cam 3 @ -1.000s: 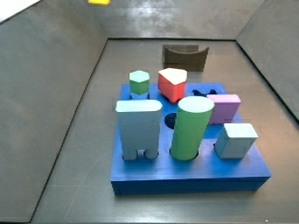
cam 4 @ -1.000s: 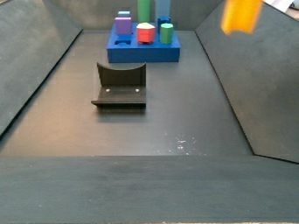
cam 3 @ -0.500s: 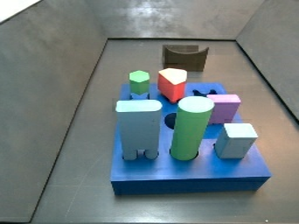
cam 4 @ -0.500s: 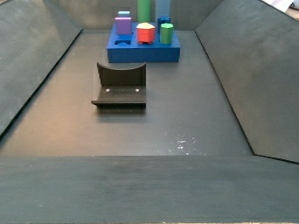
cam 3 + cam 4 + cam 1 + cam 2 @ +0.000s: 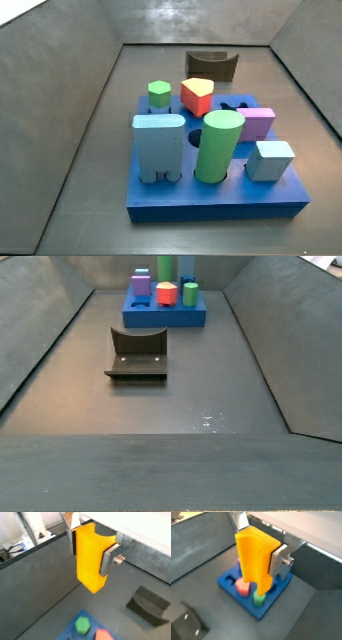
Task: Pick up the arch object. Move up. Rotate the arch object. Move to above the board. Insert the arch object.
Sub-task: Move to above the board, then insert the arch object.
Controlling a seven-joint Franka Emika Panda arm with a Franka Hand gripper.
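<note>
My gripper [image 5: 91, 552] is shut on the arch object [image 5: 90, 557], a tall yellow block that hangs down between the silver fingers [image 5: 110, 558] in both wrist views. The gripper [image 5: 261, 544] and the arch object [image 5: 254, 562] are high in the air. The blue board [image 5: 230, 586] lies far below and partly behind the arch object; its near edge [image 5: 69, 633] also shows in a wrist view. Both side views show the board [image 5: 214, 205] [image 5: 167, 319] with its coloured blocks. Neither gripper nor arch object shows in them.
The dark fixture [image 5: 211, 65] [image 5: 138, 353] stands on the floor apart from the board, also seen from the wrist [image 5: 150, 604]. On the board stand a tall light-blue block [image 5: 158, 148], a green cylinder [image 5: 219, 146], and red, purple and green pieces. Sloped grey walls enclose the floor.
A second ago the yellow arch object showed at the top edge of both side views. It has since gone up out of them. Nothing on the floor has moved.
</note>
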